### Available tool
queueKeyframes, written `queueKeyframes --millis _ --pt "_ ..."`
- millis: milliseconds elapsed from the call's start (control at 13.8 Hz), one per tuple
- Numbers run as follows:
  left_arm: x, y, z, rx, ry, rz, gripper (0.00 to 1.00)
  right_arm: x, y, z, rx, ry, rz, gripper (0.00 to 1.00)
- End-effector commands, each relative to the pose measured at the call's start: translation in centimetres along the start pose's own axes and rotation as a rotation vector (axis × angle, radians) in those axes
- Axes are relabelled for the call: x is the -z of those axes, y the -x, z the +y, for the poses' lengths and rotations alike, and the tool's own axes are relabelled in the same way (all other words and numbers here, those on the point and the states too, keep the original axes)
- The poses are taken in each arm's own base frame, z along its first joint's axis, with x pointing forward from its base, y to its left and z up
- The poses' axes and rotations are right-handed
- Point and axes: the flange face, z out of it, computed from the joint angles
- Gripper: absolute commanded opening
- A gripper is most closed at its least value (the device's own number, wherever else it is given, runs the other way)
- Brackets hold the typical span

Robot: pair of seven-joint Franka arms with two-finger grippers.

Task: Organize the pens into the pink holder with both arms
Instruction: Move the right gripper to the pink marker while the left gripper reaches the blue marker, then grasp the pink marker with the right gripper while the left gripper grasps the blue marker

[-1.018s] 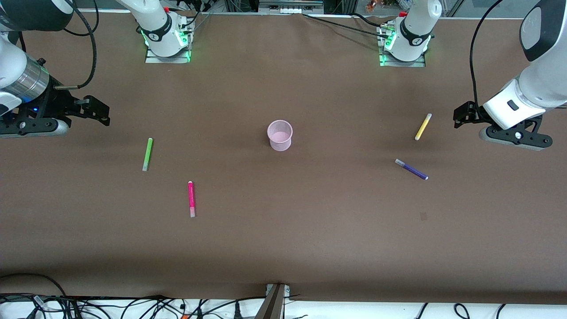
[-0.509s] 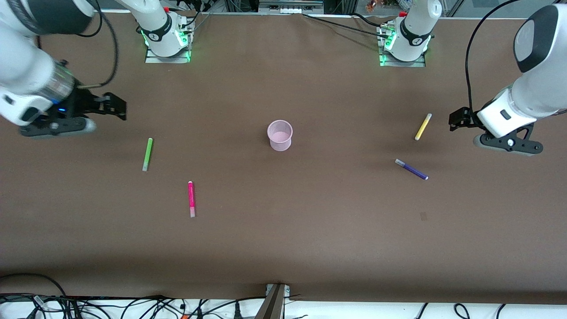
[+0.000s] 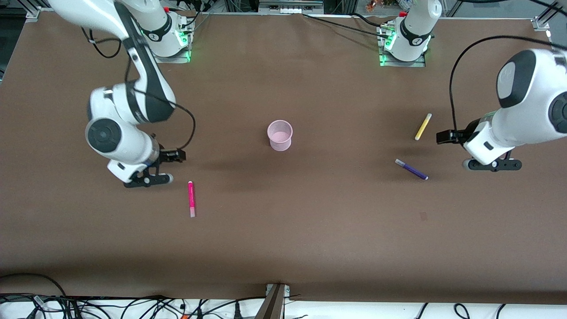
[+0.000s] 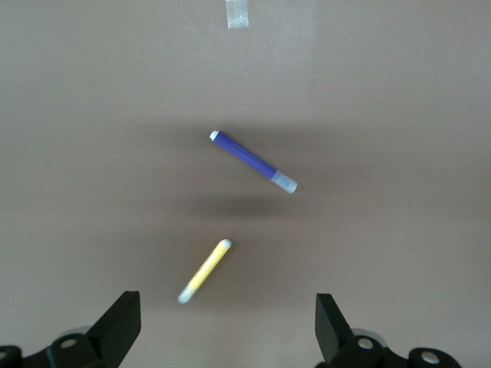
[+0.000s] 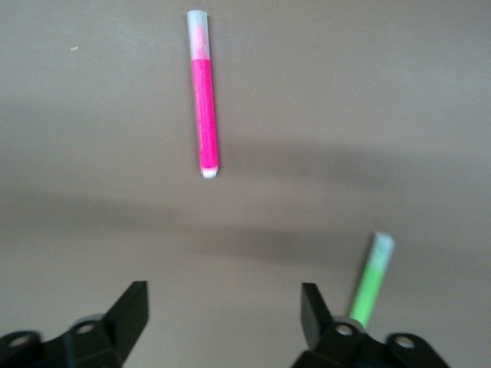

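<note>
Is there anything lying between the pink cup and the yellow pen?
No. In the front view, only bare brown table lies between the pink holder and the yellow pen.

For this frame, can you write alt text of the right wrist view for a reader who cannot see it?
The right gripper, fingers open, hangs over a brown table. A magenta-pink pen lies flat ahead of it, and a green pen lies beside one finger.

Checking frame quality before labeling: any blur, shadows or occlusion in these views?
Front view: sharp, even light; soft shadow bands on the table under both arms; the right arm hides the green pen. Left wrist view: yellow pen slightly smeared, purple pen crisp. Right wrist view: soft overall, green pen blurred, magenta pen clearer.
</note>
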Motion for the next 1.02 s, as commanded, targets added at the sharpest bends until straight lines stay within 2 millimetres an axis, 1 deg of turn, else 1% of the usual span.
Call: queueKeyframes --millis 0,73,145,218,291,364,509,655,727,800,945 --pt "-4.1 -2.2 0.2 0.125 0.04 0.004 1.0 -3.7 -0.9 -0.6 -0.028 -0.014 0.026 0.83" --pt "-6.1 -2.3 0.3 0.165 0.047 0.024 1.0 -4.5 -1.1 -1.1 -0.042 -0.014 0.034 0.83" --pt "-7.8 -2.3 0.4 0.197 0.051 0.043 1.0 -5.5 -1.2 -1.5 -0.046 -0.014 0.034 0.8" --pt "-9.2 -2.4 0.5 0.235 0.059 0.065 1.0 -5.8 -1.4 -1.6 -0.046 -0.019 0.046 0.74" --pt "-10.9 -2.5 0.8 0.31 0.069 0.087 1.0 -5.8 -1.6 -1.7 -0.048 -0.023 0.056 0.69" --pt "-12.3 -3.0 1.0 0.409 0.081 0.096 1.0 -6.5 -2.0 -1.5 -0.037 -0.021 0.059 0.67" --pt "-15.6 -4.2 1.3 0.531 0.094 0.082 1.0 -7.9 -2.6 -1.6 -0.03 -0.018 0.077 0.65" --pt "-18.2 -4.9 1.4 0.608 0.109 0.087 1.0 -9.5 -2.8 -2.0 -0.014 -0.014 0.09 0.64" --pt "-19.4 -4.9 1.4 0.628 0.115 0.095 1.0 -9.5 -2.9 -2.1 0.004 -0.016 0.095 0.63" --pt "-20.6 -4.6 1.4 0.635 0.121 0.105 1.0 -9.9 -2.9 -2.1 0.004 -0.017 0.093 0.61" --pt "-22.2 -4.1 1.3 0.636 0.135 0.133 1.0 -10.5 -2.9 -2.0 0.002 -0.017 0.093 0.53"
